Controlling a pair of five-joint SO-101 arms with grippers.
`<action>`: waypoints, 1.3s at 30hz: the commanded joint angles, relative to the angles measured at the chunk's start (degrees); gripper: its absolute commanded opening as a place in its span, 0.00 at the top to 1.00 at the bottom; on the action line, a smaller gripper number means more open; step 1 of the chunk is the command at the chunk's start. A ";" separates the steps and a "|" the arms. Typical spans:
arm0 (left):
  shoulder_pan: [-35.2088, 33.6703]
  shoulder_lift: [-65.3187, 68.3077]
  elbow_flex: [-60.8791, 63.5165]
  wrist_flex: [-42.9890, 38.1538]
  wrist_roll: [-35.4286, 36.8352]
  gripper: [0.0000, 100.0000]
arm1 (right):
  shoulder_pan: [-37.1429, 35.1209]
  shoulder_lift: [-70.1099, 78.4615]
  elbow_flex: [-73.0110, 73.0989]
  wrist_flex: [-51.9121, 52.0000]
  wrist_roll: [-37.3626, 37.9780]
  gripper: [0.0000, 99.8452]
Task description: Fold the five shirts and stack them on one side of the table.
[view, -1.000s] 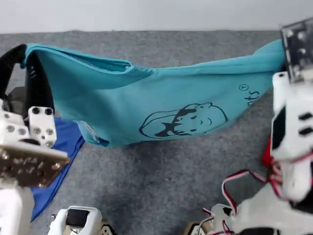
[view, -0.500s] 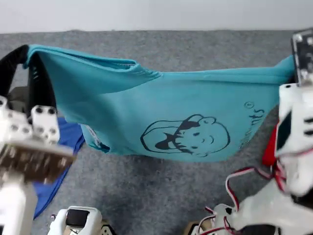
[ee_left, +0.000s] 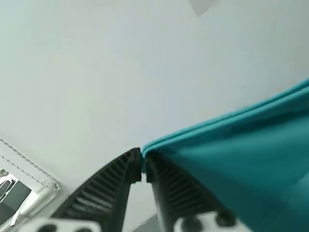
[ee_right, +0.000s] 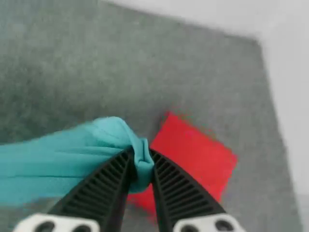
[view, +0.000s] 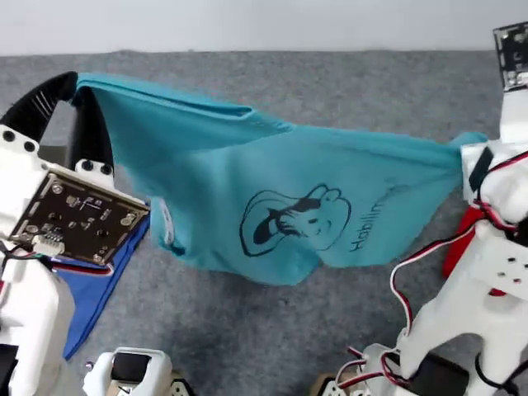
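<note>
A teal shirt with a dark cartoon print hangs stretched in the air between both arms over the grey table. My left gripper is shut on its upper left corner; the left wrist view has the black jaws pinching the teal shirt hem at the left gripper. My right gripper is shut on a bunched corner at the right; in the right wrist view the right gripper clamps the teal shirt above a red shirt.
A blue shirt lies on the table under the left arm. A red shirt lies at the right, partly behind the right arm. The far part of the grey table behind the hanging shirt is bare.
The right gripper has dropped lower with its corner, so the shirt now sags and slants down to the right. The left arm shifted right and tilted, keeping its corner high.
</note>
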 commanded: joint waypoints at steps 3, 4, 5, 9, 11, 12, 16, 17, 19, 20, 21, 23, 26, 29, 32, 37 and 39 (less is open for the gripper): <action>-4.57 0.18 0.04 0.62 -0.26 0.99 | 1.10 -1.63 5.45 2.24 -8.35 0.99; -5.71 0.18 0.04 0.62 -0.26 0.99 | 1.10 -1.63 6.15 2.24 -10.81 0.99; -6.95 0.18 0.04 0.62 -0.26 0.99 | 1.01 -1.63 6.95 2.15 -13.71 0.99; -10.02 0.18 0.04 0.70 -0.26 0.99 | 1.01 -1.63 8.35 2.15 -25.23 0.99; -10.37 0.18 0.13 0.79 -0.26 0.99 | 1.01 -1.71 8.44 2.15 -27.08 0.99; -10.37 0.18 0.40 0.79 -0.26 0.99 | 1.01 -1.63 8.44 2.15 -26.64 0.99; -10.11 0.18 3.21 0.70 0.26 0.99 | -0.92 -1.54 8.53 2.07 -24.79 0.99; -10.11 0.18 4.26 0.70 1.49 0.99 | -1.36 -1.54 8.53 2.07 -24.18 0.99; -8.88 0.18 7.16 0.70 4.84 0.99 | -1.71 -1.54 8.53 2.07 -22.51 0.99; -7.65 0.18 8.84 0.79 5.89 0.99 | -1.71 -1.45 8.88 2.07 -21.36 0.99; -6.59 0.18 10.59 0.88 6.42 0.99 | -1.80 -1.45 10.11 2.07 -19.96 0.99; -4.31 0.18 13.14 2.37 6.68 0.99 | -2.07 -1.54 14.59 2.07 -17.14 0.99; 0.53 0.53 17.19 4.75 6.77 0.99 | -1.80 -2.42 22.95 2.15 -14.07 0.99; 5.19 0.62 23.08 5.45 7.74 0.99 | 0.48 -4.53 29.63 2.15 -12.04 0.99; 9.41 0.70 29.32 5.10 8.79 0.99 | 2.33 -6.20 34.90 2.15 -10.55 0.99; 16.00 3.78 38.20 -0.35 10.99 0.99 | 5.14 -6.64 43.34 1.98 -6.51 0.99; 18.11 7.38 39.08 -2.73 12.48 0.98 | 6.81 -6.73 46.42 0.48 -6.07 0.99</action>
